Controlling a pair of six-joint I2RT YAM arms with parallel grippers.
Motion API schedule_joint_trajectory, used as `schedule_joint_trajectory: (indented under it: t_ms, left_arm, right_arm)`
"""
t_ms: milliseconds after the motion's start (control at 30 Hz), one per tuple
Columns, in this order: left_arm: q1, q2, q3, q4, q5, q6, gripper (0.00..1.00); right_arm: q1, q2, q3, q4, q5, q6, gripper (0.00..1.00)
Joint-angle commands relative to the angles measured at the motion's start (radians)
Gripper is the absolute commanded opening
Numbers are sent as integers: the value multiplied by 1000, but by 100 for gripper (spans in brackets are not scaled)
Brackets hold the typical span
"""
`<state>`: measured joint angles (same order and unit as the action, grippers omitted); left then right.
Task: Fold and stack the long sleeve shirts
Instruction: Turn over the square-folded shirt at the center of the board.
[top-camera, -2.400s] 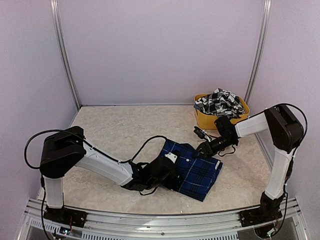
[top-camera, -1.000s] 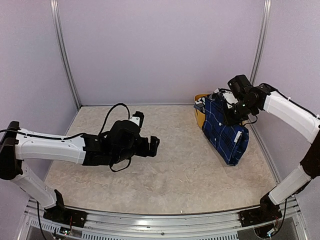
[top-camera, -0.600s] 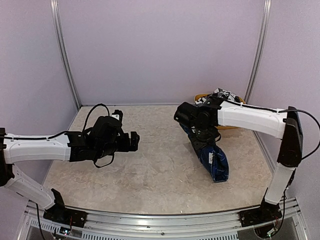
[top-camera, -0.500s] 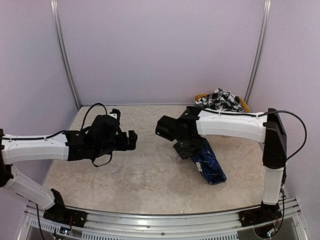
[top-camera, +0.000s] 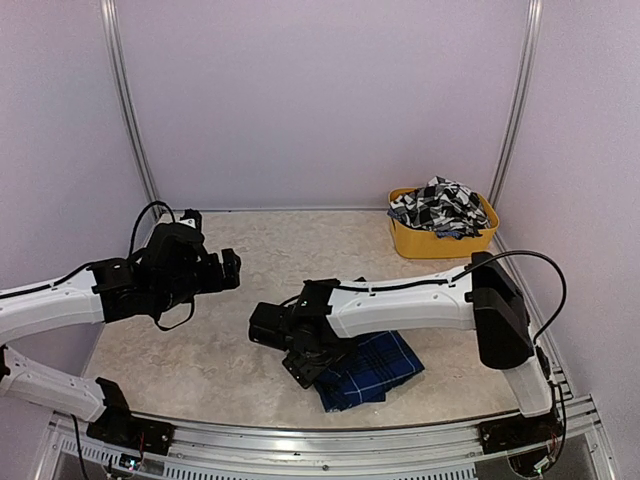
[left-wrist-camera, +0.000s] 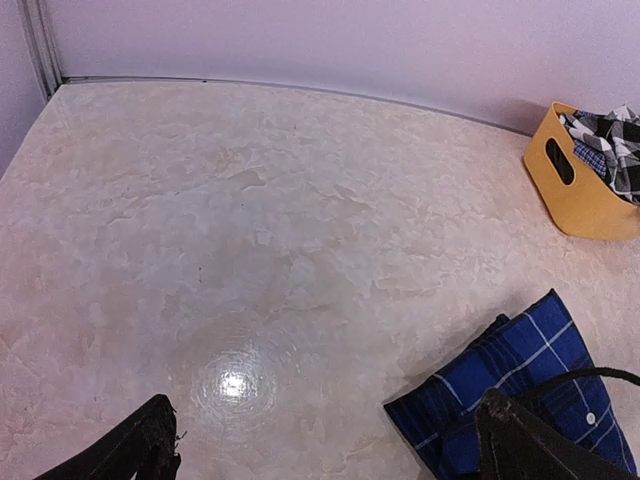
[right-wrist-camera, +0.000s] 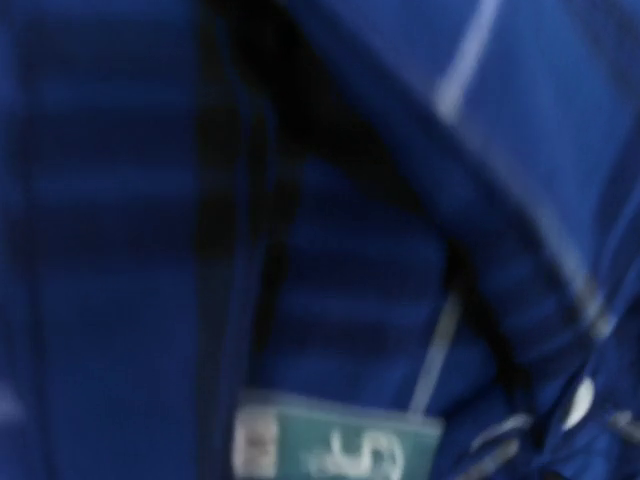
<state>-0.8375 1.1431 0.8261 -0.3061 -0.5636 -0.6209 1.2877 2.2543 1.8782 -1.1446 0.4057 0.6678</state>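
Shows the blue plaid shirt (top-camera: 372, 362) folded on the table (top-camera: 300, 250) toward the near edge, right of centre, long axis running near-left to far-right, right gripper (top-camera: 305, 365) at its near-left end; cannot tell how those jaws stand, only blurred blue cloth at that wrist. Shows the left gripper (top-camera: 230, 268) spread wide and empty at the left. Against half a second back, puts the shirt nearer the front, axis swung round from far-left to near-right, and the left arm drawn further left.

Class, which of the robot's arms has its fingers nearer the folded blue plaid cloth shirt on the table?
Right. The right fingers are at the edge of the blue plaid cloth shirt; the left fingers hang well away to the side, open.
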Motion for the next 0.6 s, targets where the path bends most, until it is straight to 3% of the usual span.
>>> schedule_joint_trajectory:
  t_ms: [0, 133, 333, 567]
  left_arm:
    - [14, -41, -37, -31, 7, -23, 99]
    - [16, -48, -82, 16, 97, -48, 99]
    - [9, -40, -174, 131, 231, -109, 99]
    - [-67, -9, -284, 322, 300, -243, 99]
  right_arm:
    - [0, -181, -156, 223, -139, -46, 93]
    - [-37, -352, -321, 379, -234, -111, 95]
    - [-191, -561, -559, 630, -466, -213, 95]
    - [-371, -568, -640, 770, -652, -324, 87]
